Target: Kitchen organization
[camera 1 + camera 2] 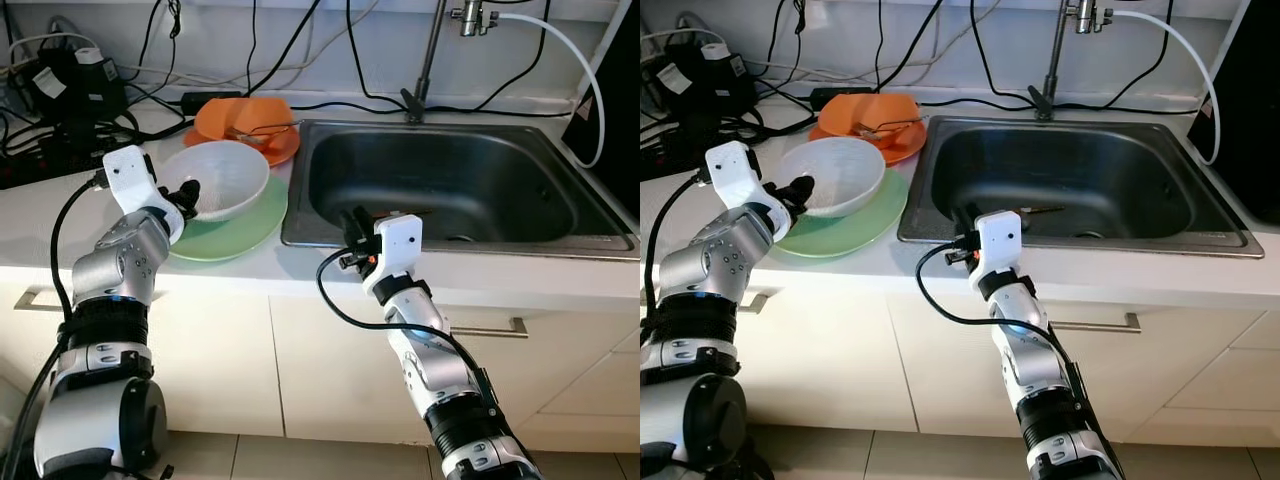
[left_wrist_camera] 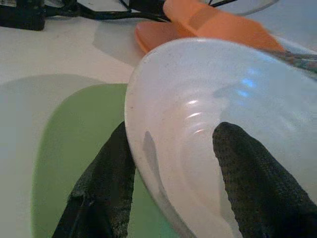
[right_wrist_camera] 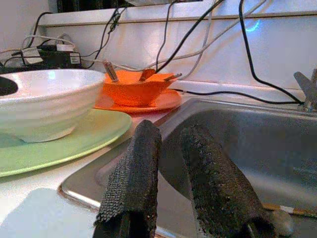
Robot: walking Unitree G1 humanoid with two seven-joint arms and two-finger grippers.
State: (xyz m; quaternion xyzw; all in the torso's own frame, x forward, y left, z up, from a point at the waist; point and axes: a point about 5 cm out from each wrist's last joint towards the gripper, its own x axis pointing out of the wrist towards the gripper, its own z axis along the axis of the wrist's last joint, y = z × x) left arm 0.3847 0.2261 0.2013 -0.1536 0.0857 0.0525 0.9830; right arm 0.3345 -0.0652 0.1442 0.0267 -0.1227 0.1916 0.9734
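Observation:
A white bowl (image 1: 225, 172) rests on a pale green plate (image 1: 245, 232) on the counter left of the sink. My left gripper (image 1: 188, 195) is at the bowl's near-left rim, one finger (image 2: 106, 188) against the outer wall and the other inside, open around the rim. Behind stands an orange bowl (image 1: 238, 116) holding utensils, on an orange plate (image 1: 278, 148). My right gripper (image 1: 352, 225) hovers over the sink's front-left corner, its fingers (image 3: 136, 168) close together with nothing between them.
The steel sink (image 1: 560, 235) is on the right, with a thin utensil (image 1: 1040, 210) lying in its basin. A faucet (image 1: 430, 60) and a white hose (image 1: 592, 95) rise behind it. Black cables and power adapters (image 1: 70, 90) crowd the back left counter.

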